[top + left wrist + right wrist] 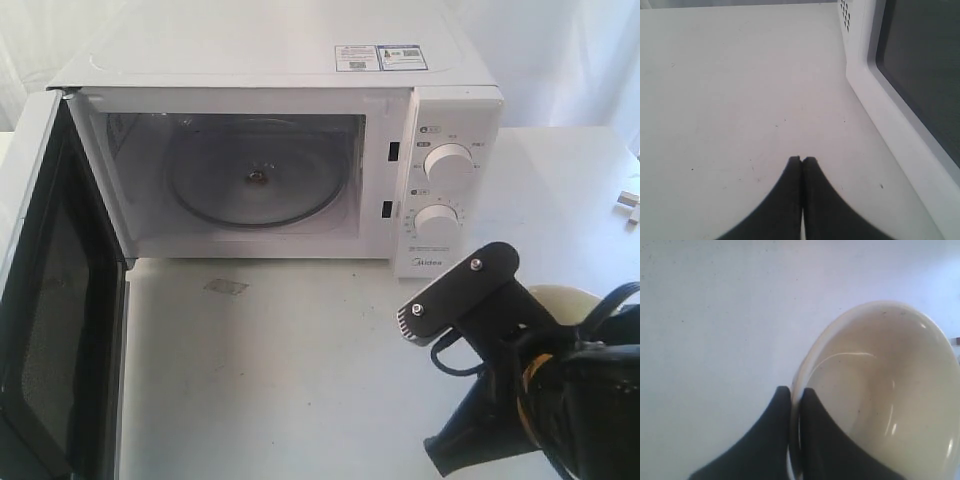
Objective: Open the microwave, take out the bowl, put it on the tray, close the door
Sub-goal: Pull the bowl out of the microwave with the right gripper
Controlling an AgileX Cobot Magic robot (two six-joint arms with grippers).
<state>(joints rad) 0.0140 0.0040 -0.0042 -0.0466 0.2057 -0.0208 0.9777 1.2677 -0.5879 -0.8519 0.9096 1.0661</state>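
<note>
The white microwave [450, 110] stands at the back of the table with its door [60, 330] swung wide open to the left. Its cavity holds only the glass turntable [255, 180]. My right gripper [796, 390] is shut on the rim of the cream bowl [880, 390], one finger inside and one outside. In the exterior view the bowl [558, 298] peeks out behind the right arm, in front of the knob panel at the lower right. My left gripper [801, 159] is shut on nothing, well above the table beside the door [900, 130]. The tray is out of view.
The open door juts out toward the front left and takes up that side. A small white object [627, 205] lies at the right table edge. The white table [300, 380] stretches in front of the microwave.
</note>
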